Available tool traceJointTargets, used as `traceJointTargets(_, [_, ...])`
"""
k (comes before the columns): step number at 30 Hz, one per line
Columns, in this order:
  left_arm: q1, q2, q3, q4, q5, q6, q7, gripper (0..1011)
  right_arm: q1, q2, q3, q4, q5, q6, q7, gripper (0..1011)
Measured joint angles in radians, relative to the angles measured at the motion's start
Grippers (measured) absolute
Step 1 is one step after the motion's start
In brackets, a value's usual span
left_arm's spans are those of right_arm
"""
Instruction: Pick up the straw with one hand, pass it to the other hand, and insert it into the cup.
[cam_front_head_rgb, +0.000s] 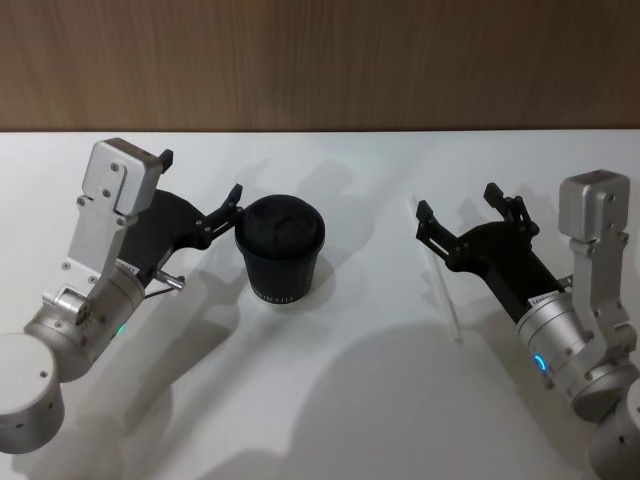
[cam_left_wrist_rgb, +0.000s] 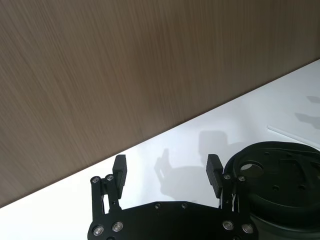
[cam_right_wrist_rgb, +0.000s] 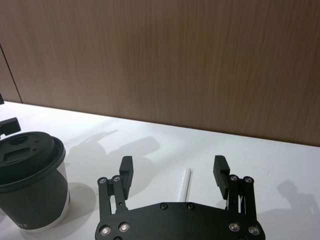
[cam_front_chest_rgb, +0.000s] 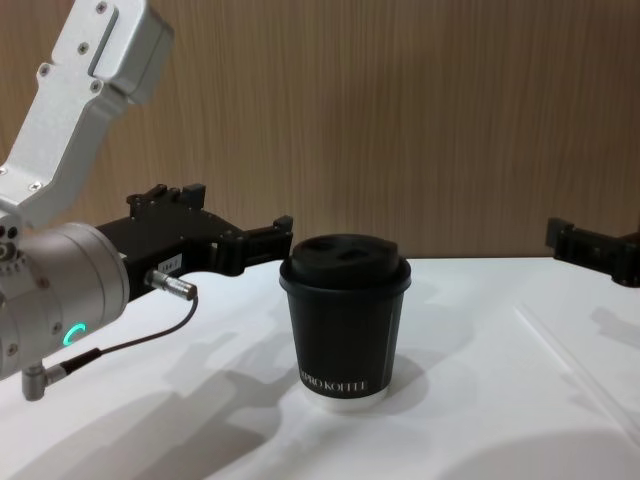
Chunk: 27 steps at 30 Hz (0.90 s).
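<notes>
— Where is the straw?

— It lies flat on the white table, well to the right of the cup. It points roughly away from the robot, and nothing holds it.

— And the right gripper?

— It hangs over the straw's far end, its jaws spread wide and empty. In the right wrist view, the tip of the straw shows on the table between the two fingers.

— What does the left gripper do?

— It sits to the left of the cup, reaching toward the wooden wall. Its jaws are wide apart too and grip nothing. One fingertip is just beside the rim of the lid; whether it touches cannot be told.

— How does the cup stand?

— Upright on the table between the two arms, closer to the left one, with its black domed lid on.
</notes>
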Motion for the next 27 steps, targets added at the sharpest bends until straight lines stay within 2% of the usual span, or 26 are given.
traceJointTargets(27, [0.000, 0.000, 0.000, 0.000, 0.000, 0.000, 0.000, 1003, 0.000, 0.000, 0.000, 0.000, 0.000, 0.000, 0.000, 1001])
